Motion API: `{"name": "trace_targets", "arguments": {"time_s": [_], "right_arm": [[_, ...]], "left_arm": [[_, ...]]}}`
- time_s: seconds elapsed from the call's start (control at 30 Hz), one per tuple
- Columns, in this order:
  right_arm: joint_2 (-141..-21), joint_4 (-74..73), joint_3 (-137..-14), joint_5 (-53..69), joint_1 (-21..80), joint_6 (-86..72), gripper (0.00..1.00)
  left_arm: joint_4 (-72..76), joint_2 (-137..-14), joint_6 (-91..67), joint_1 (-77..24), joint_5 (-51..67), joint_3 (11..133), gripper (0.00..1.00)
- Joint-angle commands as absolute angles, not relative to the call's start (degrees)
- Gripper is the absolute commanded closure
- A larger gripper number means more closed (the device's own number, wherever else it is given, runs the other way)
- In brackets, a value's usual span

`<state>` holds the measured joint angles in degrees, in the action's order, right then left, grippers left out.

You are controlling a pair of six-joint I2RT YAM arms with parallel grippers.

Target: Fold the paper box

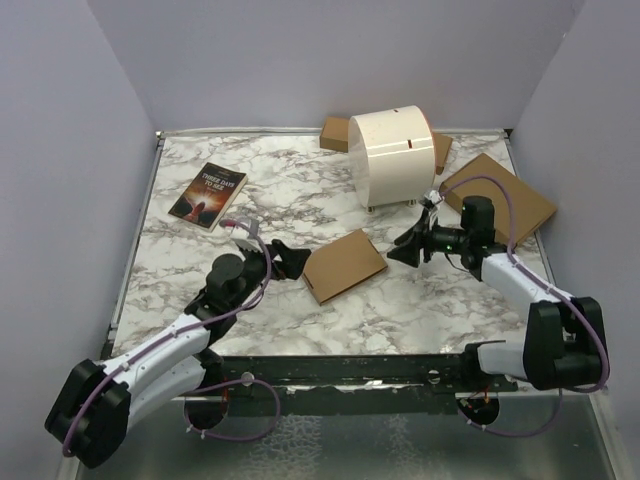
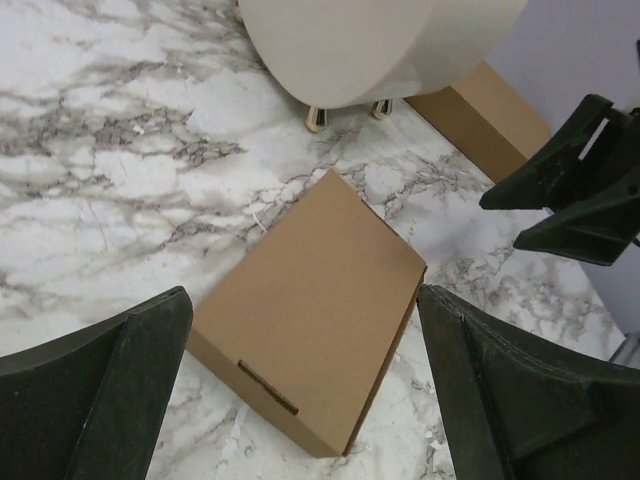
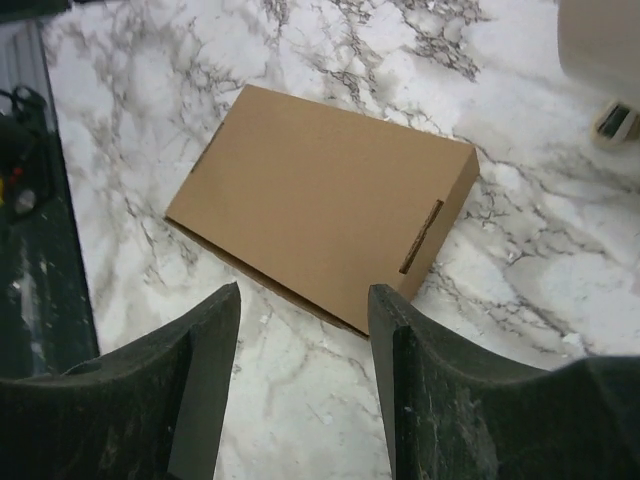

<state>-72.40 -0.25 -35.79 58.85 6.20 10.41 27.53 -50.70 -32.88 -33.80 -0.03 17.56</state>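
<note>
Marble-patterned white table [image 1: 300, 200] carries the plain brown cardboard paper box [image 1: 345, 264] lying flat at its middle, closed up with a tab in its slot, so folding looks finished, while the left tool [image 1: 293, 260] and right tool [image 1: 402, 249] flank it, both spread open and holding nothing.

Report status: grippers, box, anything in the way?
Left gripper open, right gripper open, both empty. Paper box folded shut, flat between them. Nothing on it.

We find bare marble [image 1: 290, 190] all round the paper box [image 1: 345, 265], approach free L & R. Behind, a cream drum [image 1: 392, 155] blocks the far side; flat cardboard [image 1: 508, 198] crowds the R edge; book [image 1: 208, 193] well apart, far L.
</note>
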Motion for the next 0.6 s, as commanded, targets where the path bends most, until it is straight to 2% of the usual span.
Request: {"name": "trace_targets", "arguments": {"time_s": [0.0, 0.23, 0.57], "right_arm": [[-78.92, 9.13, -35.40, 60.65, 4.81, -9.50, 0.46], [-90.77, 6.14, -39.04, 60.02, 4.66, -10.32, 0.48], [-99.70, 2.62, -41.72, 58.95, 4.61, -9.86, 0.59]], "left_arm": [[37.10, -46.26, -46.37, -33.39, -2.20, 10.75, 0.01], [32.15, -44.97, -53.27, -33.35, -0.34, 8.75, 0.02], [32.43, -47.26, -57.33, -33.40, 0.46, 5.89, 0.04]]}}
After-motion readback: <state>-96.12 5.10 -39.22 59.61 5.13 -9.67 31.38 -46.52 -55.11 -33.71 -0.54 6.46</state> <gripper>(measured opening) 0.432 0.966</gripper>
